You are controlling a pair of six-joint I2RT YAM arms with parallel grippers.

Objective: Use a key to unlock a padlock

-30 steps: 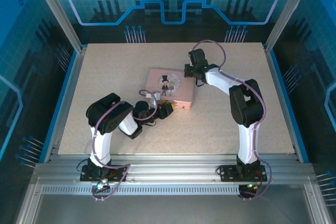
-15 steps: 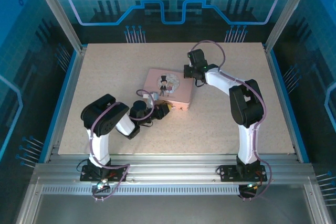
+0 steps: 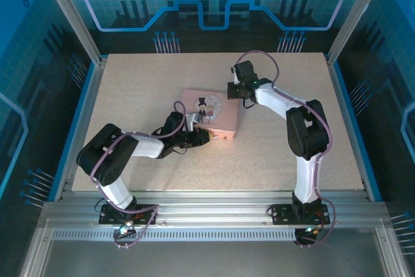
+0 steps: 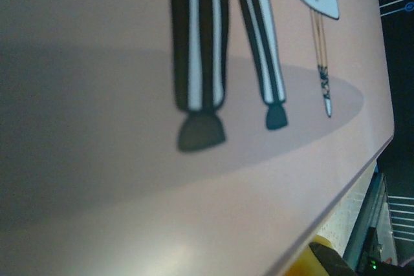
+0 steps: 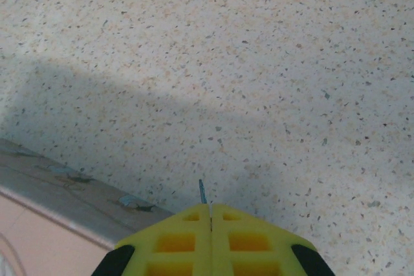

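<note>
My right gripper is shut on the key, a thin grey sliver poking out between the yellow fingertips above the speckled table. In the top view the right gripper hovers by the far right edge of the pink box. My left gripper sits at the box's near edge. In the left wrist view the box lid is very close, and one of the yellow fingers peeks in at the bottom. Whether the left jaws are open cannot be made out. The padlock is hidden.
The pink box with a cartoon couple lies mid-table; its edge also shows under the right wrist. The speckled tabletop has open room all round. Metal frame posts and blue walls border the table.
The left arm has dropped low and stretched out, its elbow swinging left, while its gripper stayed at the box's near edge. The right arm has barely moved.
</note>
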